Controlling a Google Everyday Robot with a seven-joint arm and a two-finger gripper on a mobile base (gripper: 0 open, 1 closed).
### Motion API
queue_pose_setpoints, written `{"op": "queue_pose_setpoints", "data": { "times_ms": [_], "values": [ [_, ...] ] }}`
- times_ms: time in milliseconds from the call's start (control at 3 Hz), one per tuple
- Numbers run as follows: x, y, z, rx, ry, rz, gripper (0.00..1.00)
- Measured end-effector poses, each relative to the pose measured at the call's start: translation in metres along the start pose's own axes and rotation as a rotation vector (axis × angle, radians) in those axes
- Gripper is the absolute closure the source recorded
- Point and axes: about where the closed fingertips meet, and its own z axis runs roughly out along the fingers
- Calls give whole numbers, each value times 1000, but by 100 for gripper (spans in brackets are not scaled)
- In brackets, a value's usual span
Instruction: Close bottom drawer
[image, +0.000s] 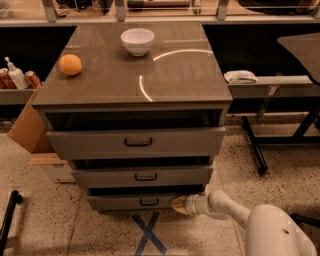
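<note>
The bottom drawer (125, 202) is the lowest of three grey-brown drawers in the cabinet, with a small black bar handle (149, 202). It stands out a little from the cabinet, less than the two above it. My gripper (178, 204) is at the right end of this drawer's front, its tan tip against or very near the front face. My white arm (235, 210) reaches in from the lower right.
The middle drawer (142, 176) and top drawer (136, 142) stand out further. A white bowl (137, 41) and an orange (70, 64) sit on the cabinet top. A cardboard box (30, 131) is at the left. A black table leg (255, 145) is at the right. Blue tape X (148, 235) marks the floor.
</note>
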Motion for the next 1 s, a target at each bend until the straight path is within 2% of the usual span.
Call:
{"op": "queue_pose_setpoints", "data": {
  "times_ms": [1000],
  "values": [
    [-25,91,-69,-199,-109,-129,100]
  ]
}}
